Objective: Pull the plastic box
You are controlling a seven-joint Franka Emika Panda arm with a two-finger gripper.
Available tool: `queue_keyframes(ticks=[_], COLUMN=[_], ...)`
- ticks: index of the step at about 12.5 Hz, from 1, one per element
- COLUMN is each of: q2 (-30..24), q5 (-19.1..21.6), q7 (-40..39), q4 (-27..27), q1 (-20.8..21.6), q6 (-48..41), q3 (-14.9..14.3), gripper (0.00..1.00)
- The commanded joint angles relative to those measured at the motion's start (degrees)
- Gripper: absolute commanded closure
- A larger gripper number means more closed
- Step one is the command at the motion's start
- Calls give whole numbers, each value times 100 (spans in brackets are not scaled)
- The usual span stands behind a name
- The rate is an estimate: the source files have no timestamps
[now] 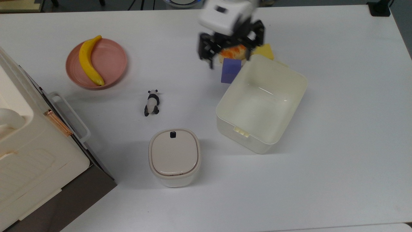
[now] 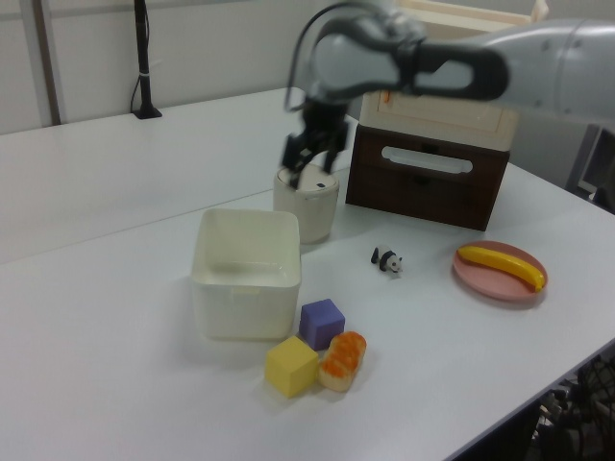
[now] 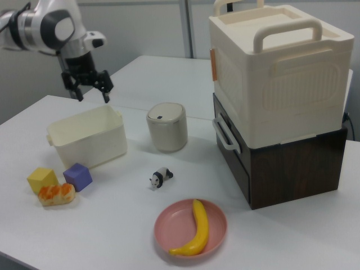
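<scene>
The plastic box (image 1: pixel 283 96) is a large cream-white open tub standing on the white table, right of centre in the top view, with nothing inside. It also stands at the left view's centre left (image 2: pixel 245 305) and the right view's left (image 3: pixel 90 145). My gripper (image 1: pixel 229 48) hangs open and holds nothing. It is lifted well above the table, over the box's far corner by the cubes. In the left view the gripper (image 2: pixel 312 158) is above and behind the box; in the right view the gripper (image 3: pixel 90 90) is above the box's back rim.
A purple cube (image 1: pixel 230 71), a yellow cube (image 1: pixel 264 51) and an orange-topped bread (image 1: pixel 233 52) touch or crowd the box's far corner. A toy panda (image 1: pixel 152 102), a lidded white container (image 1: pixel 174 157), a pink plate (image 1: pixel 112 61) with a banana (image 1: pixel 88 61), and a big storage bin (image 1: pixel 29 145) lie to the top view's left.
</scene>
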Motion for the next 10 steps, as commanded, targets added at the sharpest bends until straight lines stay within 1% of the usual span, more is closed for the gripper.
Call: queue_keyframes(ticks=[1,2,4,5,8,10], q2=[-566,-654,-716,-699,-646,-594], q5=[97,88,79,-17,-44,-44], q7=[217,209,209,217,287,629], q4=[-370,-379,-423,-432,-414,-414], q1=[-642,-861,-1082,-1083,-996,-987], q6=[-606,-617,-617,-617,-625,-617], q3=[5,6,-3,-12,-38,-38], gripper=[0,0,0,0,0,0])
